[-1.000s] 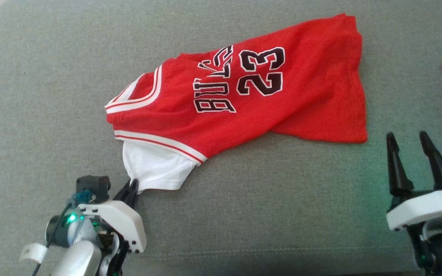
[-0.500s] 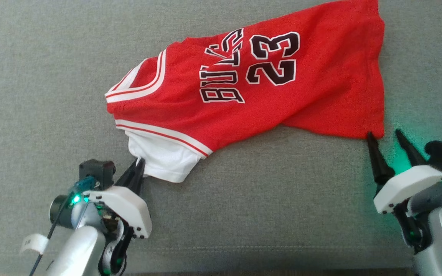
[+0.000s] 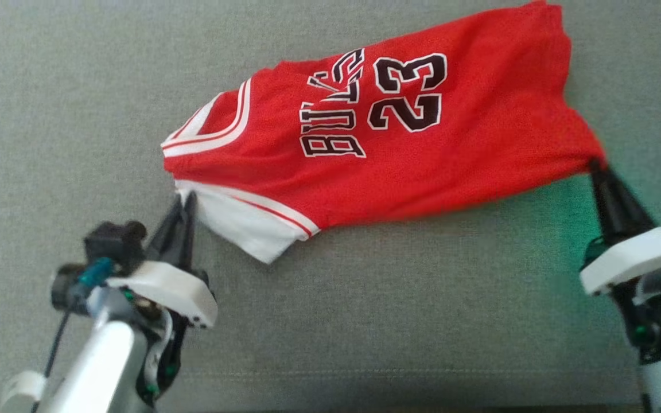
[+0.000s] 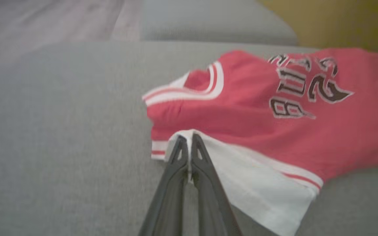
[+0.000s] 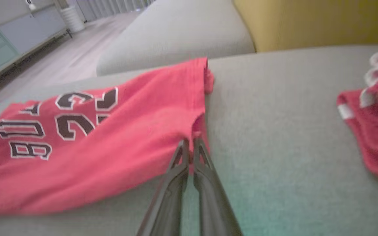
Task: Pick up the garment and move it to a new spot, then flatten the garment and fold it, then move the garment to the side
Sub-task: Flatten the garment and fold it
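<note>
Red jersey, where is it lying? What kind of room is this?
Most likely a living room in a home. The red jersey lies on a grey fabric sofa seat, with a wooden floor and a pale cabinet beyond.

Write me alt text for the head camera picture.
A red number 23 jersey lies on a grey cushion, pinched at its white part by the left end effector and at its hem corner by the right end effector.
</note>
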{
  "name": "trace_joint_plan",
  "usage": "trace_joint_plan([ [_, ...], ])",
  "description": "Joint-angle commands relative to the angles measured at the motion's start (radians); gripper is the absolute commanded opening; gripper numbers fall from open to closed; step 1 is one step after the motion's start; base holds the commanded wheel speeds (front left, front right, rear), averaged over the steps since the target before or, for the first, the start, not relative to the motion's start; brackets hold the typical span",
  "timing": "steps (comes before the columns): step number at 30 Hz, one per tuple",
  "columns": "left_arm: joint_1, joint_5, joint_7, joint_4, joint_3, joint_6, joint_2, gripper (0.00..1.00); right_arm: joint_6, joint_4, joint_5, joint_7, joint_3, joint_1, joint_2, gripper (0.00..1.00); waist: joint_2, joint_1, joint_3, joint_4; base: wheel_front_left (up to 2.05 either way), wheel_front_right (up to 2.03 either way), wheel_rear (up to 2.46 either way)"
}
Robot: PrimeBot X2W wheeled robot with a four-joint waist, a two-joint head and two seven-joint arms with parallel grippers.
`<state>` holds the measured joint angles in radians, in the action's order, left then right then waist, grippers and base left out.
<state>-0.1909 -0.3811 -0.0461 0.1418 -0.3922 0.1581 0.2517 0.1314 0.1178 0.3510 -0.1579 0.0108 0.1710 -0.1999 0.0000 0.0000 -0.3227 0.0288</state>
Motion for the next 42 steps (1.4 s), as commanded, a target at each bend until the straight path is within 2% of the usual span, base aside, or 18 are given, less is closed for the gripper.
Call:
trace_joint_plan([
  [1, -0.050, 0.014, -0.024, -0.071, 0.056, 0.014, 0.033, 0.00, -0.001, -0.065, 0.004, 0.010, 0.005, -0.001, -0.026, 0.00, 0.0000, 0.0000, 0.017, -0.005, 0.00, 0.00, 0.00],
  [6, -0.096, 0.052, -0.059, -0.271, 0.106, 0.056, 0.070, 0.00, -0.001, -0.203, -0.004, -0.024, 0.068, 0.023, -0.046, 0.00, 0.0000, 0.0000, 0.066, -0.013, 0.00, 0.00, 0.00],
  [11, -0.177, 0.080, -0.058, -0.420, 0.131, 0.070, 0.089, 0.00, -0.001, -0.321, -0.013, -0.057, 0.129, 0.061, -0.067, 0.00, 0.0000, 0.0000, 0.101, -0.014, 0.00, 0.00, 0.00],
  [16, -0.266, 0.100, -0.030, -0.515, 0.147, 0.066, 0.113, 0.00, -0.001, -0.421, -0.023, -0.104, 0.177, 0.102, -0.080, 0.00, 0.0000, 0.0000, 0.132, -0.020, 0.00, 0.00, 0.00],
  [21, -0.384, 0.117, 0.039, -0.595, 0.157, 0.054, 0.144, 0.00, -0.001, -0.541, -0.031, -0.175, 0.217, 0.160, -0.084, 0.00, 0.0000, 0.0000, 0.170, -0.030, 0.00, 0.00, 0.00],
  [24, -0.440, 0.113, 0.084, -0.611, 0.153, 0.043, 0.152, 0.00, -0.001, -0.570, -0.016, -0.215, 0.232, 0.189, -0.082, 0.00, 0.0000, 0.0000, 0.184, -0.036, 0.00, 0.00, 0.00],
  [28, -0.491, 0.099, 0.124, -0.584, 0.137, 0.029, 0.147, 0.00, -0.001, -0.557, 0.010, -0.243, 0.236, 0.216, -0.083, 0.00, 0.0000, 0.0000, 0.191, -0.041, 0.00, 0.00, 0.00],
  [32, -0.532, 0.061, 0.129, -0.486, 0.114, 0.003, 0.121, 0.00, -0.001, -0.508, 0.035, -0.244, 0.229, 0.242, -0.074, 0.00, 0.0000, 0.0000, 0.187, -0.043, 0.00, 0.00, 0.00],
  [37, -0.652, 0.034, 0.087, -0.288, 0.081, -0.055, 0.083, 0.00, -0.001, -0.385, 0.070, -0.212, 0.185, 0.346, -0.071, 0.00, 0.0000, 0.0000, 0.155, -0.049, 0.00, 0.00, 0.00],
  [42, -0.844, 0.042, -0.016, -0.016, 0.056, -0.109, 0.025, 0.00, -0.001, -0.184, 0.102, -0.124, 0.124, 0.556, -0.083, 0.00, 0.0000, 0.0000, 0.113, -0.058, 0.00, 0.00, 0.00],
])
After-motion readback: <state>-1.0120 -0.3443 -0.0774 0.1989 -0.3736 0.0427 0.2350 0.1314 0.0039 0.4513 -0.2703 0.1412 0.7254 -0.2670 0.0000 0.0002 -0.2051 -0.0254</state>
